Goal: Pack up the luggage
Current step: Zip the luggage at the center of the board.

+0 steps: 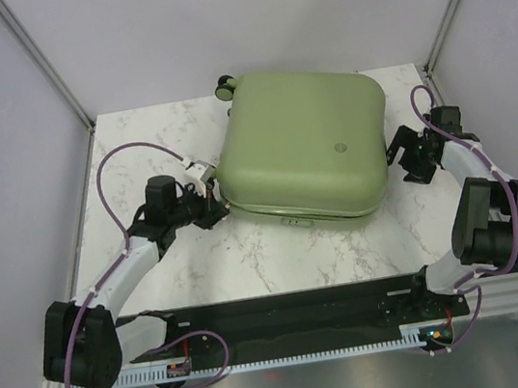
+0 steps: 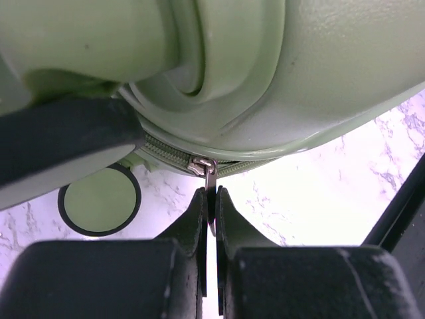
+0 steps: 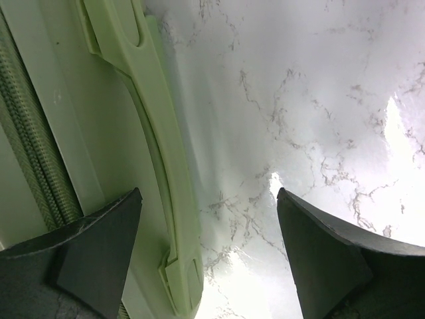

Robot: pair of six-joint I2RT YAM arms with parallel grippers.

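At luggage's (image 1: 302, 144) 8 o'clock corner | zipping step: left fingers (image 2: 189, 222) pinch zipper pull (image 2: 210, 178) | right fingers (image 3: 319, 239) wide | next: drag along seam

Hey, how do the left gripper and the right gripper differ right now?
The left gripper is shut; the right gripper stands wide open. The left gripper pinches the zipper pull; the right gripper holds nothing. The left gripper is at the left corner of the luggage, the right gripper at its right side by the handle. Both sit low, close to the luggage.
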